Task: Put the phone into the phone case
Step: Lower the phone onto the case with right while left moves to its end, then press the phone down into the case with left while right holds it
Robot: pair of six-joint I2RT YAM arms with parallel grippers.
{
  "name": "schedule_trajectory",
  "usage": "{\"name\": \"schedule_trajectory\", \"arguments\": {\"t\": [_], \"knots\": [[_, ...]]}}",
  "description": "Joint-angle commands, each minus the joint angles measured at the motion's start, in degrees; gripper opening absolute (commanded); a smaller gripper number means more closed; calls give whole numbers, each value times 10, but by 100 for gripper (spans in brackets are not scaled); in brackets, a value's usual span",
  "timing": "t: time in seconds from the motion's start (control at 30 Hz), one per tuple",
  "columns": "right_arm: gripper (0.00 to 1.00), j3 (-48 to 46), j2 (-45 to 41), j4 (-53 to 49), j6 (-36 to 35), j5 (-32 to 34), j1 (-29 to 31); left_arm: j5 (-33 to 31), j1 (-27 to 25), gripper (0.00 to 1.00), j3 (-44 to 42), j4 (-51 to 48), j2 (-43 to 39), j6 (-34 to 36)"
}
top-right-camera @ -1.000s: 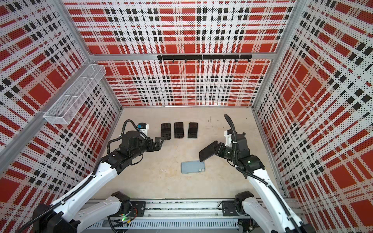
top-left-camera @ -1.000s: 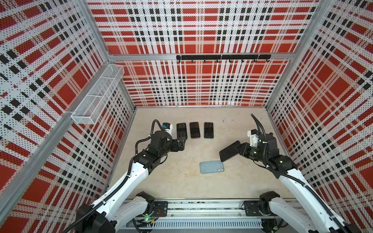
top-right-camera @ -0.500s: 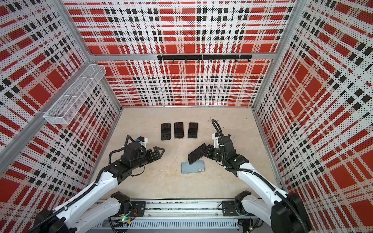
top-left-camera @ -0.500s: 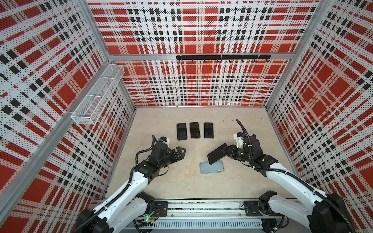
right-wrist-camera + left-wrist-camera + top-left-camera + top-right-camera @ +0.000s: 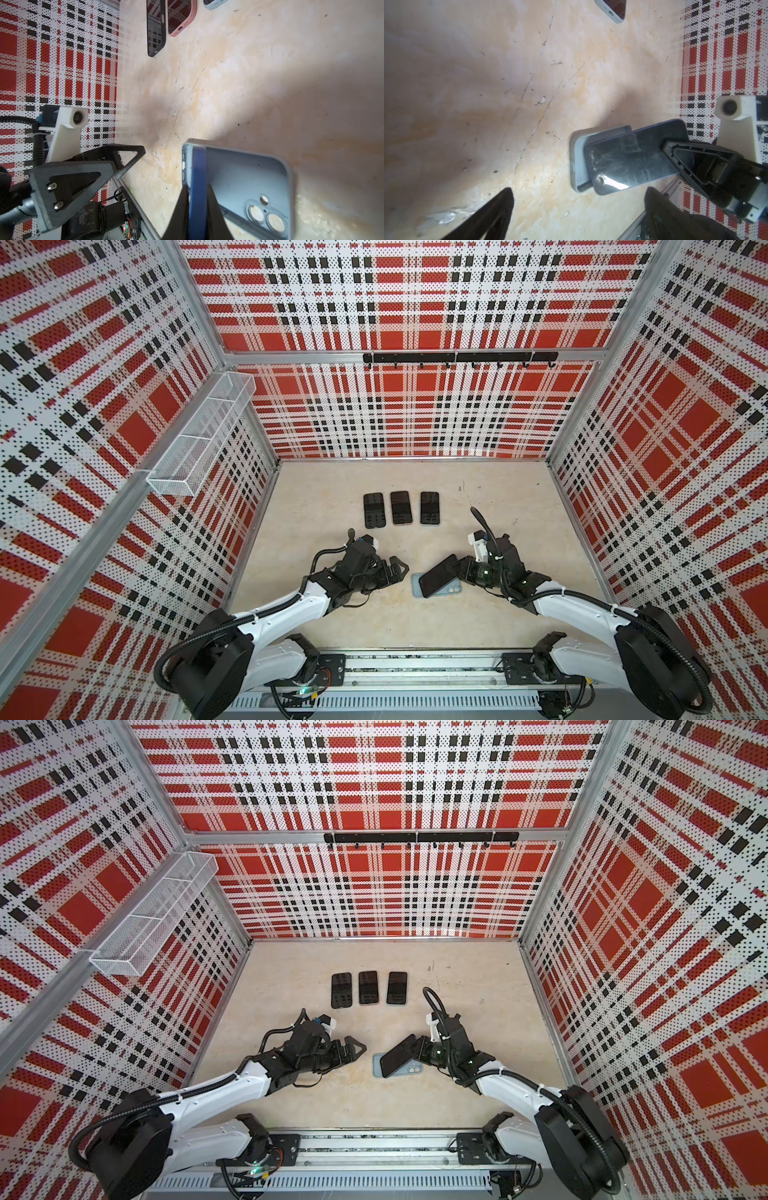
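A light blue phone case lies open side up on the table, its camera cut-out at its right end. My right gripper is shut on the right end of a dark phone. The phone slants across the case, screen up, its low end over the case's left end. My left gripper is open and holds nothing, just left of the case.
Three cased phones lie in a row farther back. A white wire basket hangs on the left wall. A black hook rail runs along the back wall. The arms' base rail lines the front edge.
My right gripper carried the phone down and left until it slants over the case. My left arm drew back from the row of phones to beside the case, still open.
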Motion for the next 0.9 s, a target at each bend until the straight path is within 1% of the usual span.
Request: {"name": "schedule_trajectory", "arguments": {"t": [0.0,0.2,0.3,0.37,0.47,0.53,0.67,0.87], "knots": [[0,-21,15,114,9,20,11,7,-17,100,-10,75,29,-43],[0,-61,24,165,13,51,14,4,-36,100,-8,137,92,-56],[0,-84,26,191,10,72,18,10,-39,100,-7,169,127,-61],[0,-95,34,208,10,74,22,16,-40,100,-7,189,148,-65],[0,-101,42,208,6,83,37,28,-40,100,-8,221,177,-73],[0,-100,46,195,1,100,58,34,-40,100,-9,244,193,-78],[0,-104,71,200,6,125,93,40,-40,99,-13,267,207,-84],[0,-109,100,221,29,176,139,32,-38,100,-35,273,185,-87]]}}
